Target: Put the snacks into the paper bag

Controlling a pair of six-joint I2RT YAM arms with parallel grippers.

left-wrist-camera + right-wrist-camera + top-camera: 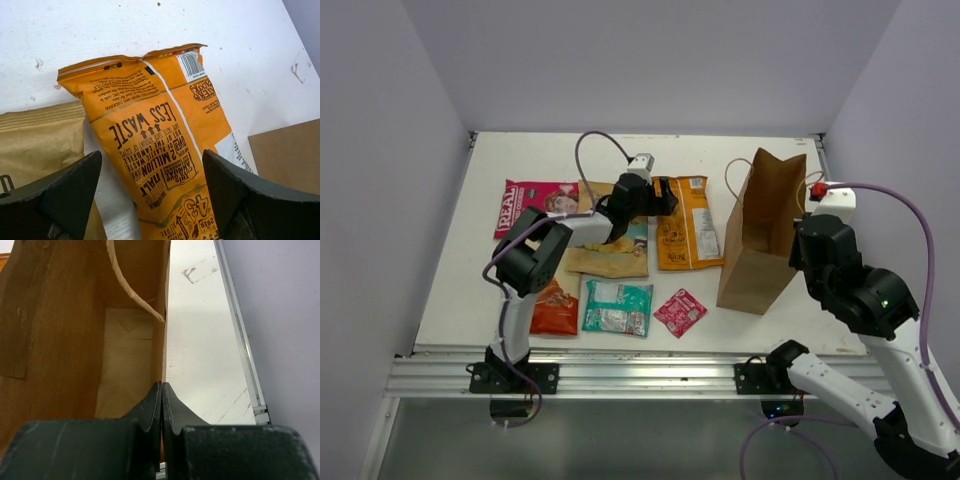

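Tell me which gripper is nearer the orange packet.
Left. The left gripper hangs open over the orange packet; the right gripper is off beyond it, pinching the right wall of the paper bag.

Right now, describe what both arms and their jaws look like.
Both arms have black joint housings and white links. The left arm carries a lilac cable; the right arm has its own cable, a red tab on its white wrist block and a small green light. The jaws are thick, matte black wedges.
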